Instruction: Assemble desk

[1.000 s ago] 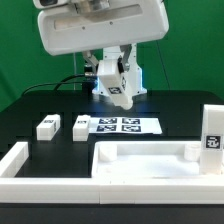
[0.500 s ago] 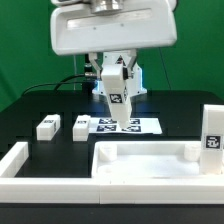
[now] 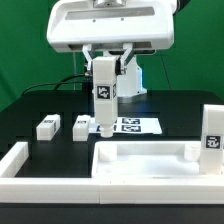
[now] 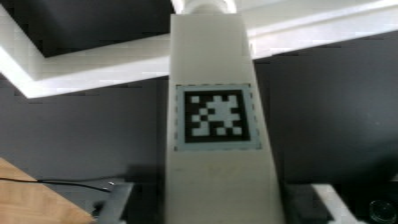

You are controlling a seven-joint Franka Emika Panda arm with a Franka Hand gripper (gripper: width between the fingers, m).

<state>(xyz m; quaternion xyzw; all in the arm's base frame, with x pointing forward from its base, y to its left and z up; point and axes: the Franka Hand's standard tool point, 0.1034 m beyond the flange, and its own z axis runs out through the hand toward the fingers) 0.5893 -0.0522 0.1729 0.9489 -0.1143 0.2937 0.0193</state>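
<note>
My gripper (image 3: 107, 64) is shut on a long white desk leg (image 3: 104, 96) with a square tag, which hangs upright over the table behind the desk top. In the wrist view the leg (image 4: 217, 110) fills the middle, with a finger (image 4: 121, 198) pressed against each side. The desk top (image 3: 150, 153), a wide white tray with a raised rim, lies at the front. Two small loose legs (image 3: 46, 127) (image 3: 81, 127) lie in front of the arm, toward the exterior view's left. Another tagged leg (image 3: 212, 131) stands upright at the exterior view's right.
The marker board (image 3: 132, 125) lies flat just behind the held leg's lower end. A white border rail (image 3: 18, 160) runs along the front at the exterior view's left. Cables trail at the back beside the arm's base.
The arm has turned the leg nearly in place. The leg has swung from tilted to upright. The grip is unchanged.
</note>
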